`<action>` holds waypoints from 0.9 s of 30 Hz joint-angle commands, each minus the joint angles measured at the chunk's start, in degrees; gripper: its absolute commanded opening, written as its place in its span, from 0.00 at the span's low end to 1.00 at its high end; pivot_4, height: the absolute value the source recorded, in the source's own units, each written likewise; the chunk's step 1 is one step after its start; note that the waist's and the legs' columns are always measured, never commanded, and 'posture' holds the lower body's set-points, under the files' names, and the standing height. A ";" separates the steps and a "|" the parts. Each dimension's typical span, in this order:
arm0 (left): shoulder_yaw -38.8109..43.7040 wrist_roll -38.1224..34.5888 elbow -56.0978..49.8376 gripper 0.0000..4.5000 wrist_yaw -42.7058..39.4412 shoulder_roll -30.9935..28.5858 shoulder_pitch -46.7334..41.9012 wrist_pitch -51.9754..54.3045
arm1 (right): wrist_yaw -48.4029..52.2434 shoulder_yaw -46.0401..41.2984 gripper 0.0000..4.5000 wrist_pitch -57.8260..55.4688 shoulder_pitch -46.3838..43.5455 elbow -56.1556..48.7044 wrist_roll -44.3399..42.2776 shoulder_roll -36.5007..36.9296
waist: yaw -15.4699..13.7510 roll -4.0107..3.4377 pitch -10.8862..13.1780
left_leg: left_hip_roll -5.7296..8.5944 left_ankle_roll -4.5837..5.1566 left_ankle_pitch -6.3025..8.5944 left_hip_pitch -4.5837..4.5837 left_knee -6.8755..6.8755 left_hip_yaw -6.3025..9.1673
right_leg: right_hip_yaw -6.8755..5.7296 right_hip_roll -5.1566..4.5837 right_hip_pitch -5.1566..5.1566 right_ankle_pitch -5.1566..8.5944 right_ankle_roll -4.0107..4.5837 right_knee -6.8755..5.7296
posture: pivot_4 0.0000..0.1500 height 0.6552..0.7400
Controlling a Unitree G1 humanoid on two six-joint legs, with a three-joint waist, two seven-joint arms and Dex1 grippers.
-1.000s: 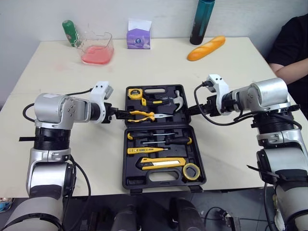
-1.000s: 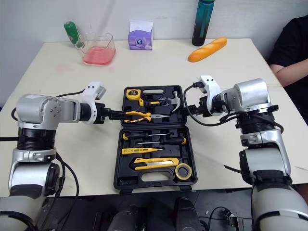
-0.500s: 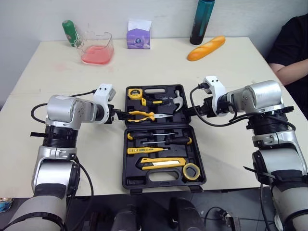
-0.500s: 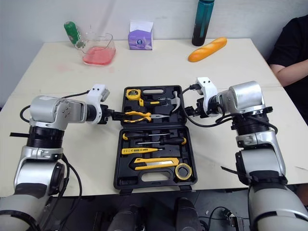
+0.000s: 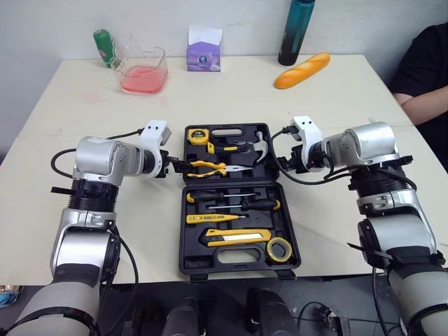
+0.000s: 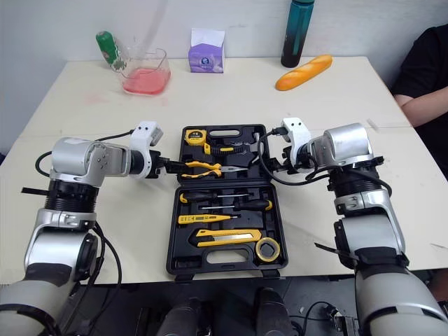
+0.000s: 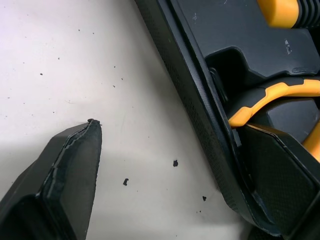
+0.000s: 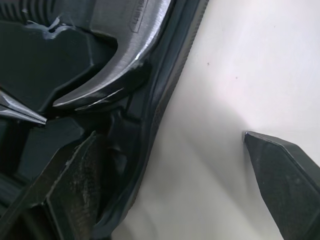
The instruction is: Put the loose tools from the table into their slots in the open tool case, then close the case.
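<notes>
Lying open mid-frame, the black tool case (image 5: pixel 231 257) showed yellow-handled tools (image 5: pixel 217 218) (all slotted); we saw left gripper (image 5: pixel 176 166) and right gripper (image 5: pixel 278 162) spread wide astride its walls, clamping nothing.

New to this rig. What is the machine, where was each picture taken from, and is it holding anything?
This is a humanoid robot with two arms, each ending in a black two-fingered gripper. The two wide pictures come from cameras in its head, looking down over a table. The two close-ups come from cameras on its wrists, looking along the fingers. Before it lies an open tool case holding a tape measure, hammer, pliers, screwdrivers, a yellow knife and a tape roll. The left gripper and right gripper are open and hold nothing; each straddles a side rim of the case's far half, one finger inside, one over the table. Further back: a dark bottle, a bread loaf, a tissue box, a clear tub with pink inside, a green bottle. A person sits at the right.
</notes>
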State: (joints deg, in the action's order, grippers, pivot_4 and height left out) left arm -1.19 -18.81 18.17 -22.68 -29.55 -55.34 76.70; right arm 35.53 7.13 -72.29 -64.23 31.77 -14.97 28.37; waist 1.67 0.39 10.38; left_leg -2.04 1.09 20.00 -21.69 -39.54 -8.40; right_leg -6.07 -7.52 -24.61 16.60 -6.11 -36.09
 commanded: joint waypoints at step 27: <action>11.13 0.58 1.44 0.06 5.46 8.02 -1.66 -22.62 | -8.15 -16.26 0.00 20.04 7.12 -10.42 -2.43 -7.23 | 0.08 0.07 -0.04 | 0.12 0.01 -0.14 -0.13 -0.05 0.08 | 0.11 -0.10 -0.19 -0.05 -0.06 -0.20 | 1.00 1.00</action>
State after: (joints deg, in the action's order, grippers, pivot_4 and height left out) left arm 5.58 -17.62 22.78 -18.16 -21.13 -55.81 60.18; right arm 26.72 -7.81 -58.16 -57.79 26.68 -16.89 21.05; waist 1.75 0.46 10.34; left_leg -1.90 1.10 19.86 -21.98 -39.58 -8.32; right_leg -5.96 -7.63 -24.98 16.54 -6.17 -36.27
